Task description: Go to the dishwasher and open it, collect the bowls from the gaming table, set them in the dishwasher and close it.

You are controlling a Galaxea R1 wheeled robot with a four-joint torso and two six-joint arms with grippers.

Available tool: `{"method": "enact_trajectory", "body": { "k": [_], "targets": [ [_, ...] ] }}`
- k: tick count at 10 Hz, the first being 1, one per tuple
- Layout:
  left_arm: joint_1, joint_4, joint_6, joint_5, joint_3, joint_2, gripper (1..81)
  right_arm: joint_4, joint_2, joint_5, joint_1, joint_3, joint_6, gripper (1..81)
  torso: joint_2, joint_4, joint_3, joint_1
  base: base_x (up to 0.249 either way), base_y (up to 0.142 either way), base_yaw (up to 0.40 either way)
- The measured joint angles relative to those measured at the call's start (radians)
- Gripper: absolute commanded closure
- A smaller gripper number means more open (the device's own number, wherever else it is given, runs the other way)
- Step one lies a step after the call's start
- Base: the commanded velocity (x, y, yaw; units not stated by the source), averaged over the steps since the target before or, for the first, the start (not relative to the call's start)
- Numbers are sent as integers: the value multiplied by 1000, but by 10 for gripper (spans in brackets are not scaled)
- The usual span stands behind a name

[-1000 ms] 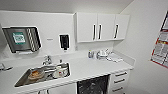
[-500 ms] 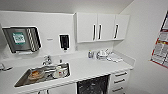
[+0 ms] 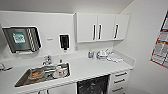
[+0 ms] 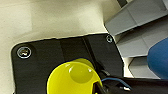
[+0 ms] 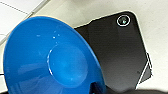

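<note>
Carrying a blue bowl [image 5: 50,60] in your right claw and a yellow bowl [image 4: 72,78] in your left, you risk tilting one out; the open dishwasher [image 3: 93,85] sits at six o'clock under the counter [image 3: 95,68]; I cannot tell either claw's grip.

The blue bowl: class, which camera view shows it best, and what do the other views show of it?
The right wrist view: the blue bowl appears large, inside facing the camera, rim and base clear. The left wrist view catches a blue edge, possibly the same bowl.
</note>
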State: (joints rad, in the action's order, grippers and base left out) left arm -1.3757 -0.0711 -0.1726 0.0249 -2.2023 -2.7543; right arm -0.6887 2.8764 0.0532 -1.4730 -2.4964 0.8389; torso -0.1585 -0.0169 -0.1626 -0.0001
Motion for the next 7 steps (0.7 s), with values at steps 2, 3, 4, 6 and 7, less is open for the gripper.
{"method": "enact_trajectory", "body": {
  "k": [2,3,4,6,7],
  "targets": [
    [0,0,0,-3,87,61,811,3,-82,18,9,131,1,811,0,0,-38,-1,0,0,0],
    [0,0,0,-4,97,81,811,3,-110,26,7,167,5,811,0,0,-65,-1,0,0,0],
    [3,0,0,-5,106,93,811,3,-123,28,8,185,7,811,0,0,-89,0,0,0,0],
    [23,0,1,-8,172,117,811,3,-126,36,19,193,13,811,0,0,-145,0,0,0,0],
    [37,0,1,-7,214,143,811,3,-128,37,22,196,14,811,0,0,-164,0,0,0,0]
  ]
}}
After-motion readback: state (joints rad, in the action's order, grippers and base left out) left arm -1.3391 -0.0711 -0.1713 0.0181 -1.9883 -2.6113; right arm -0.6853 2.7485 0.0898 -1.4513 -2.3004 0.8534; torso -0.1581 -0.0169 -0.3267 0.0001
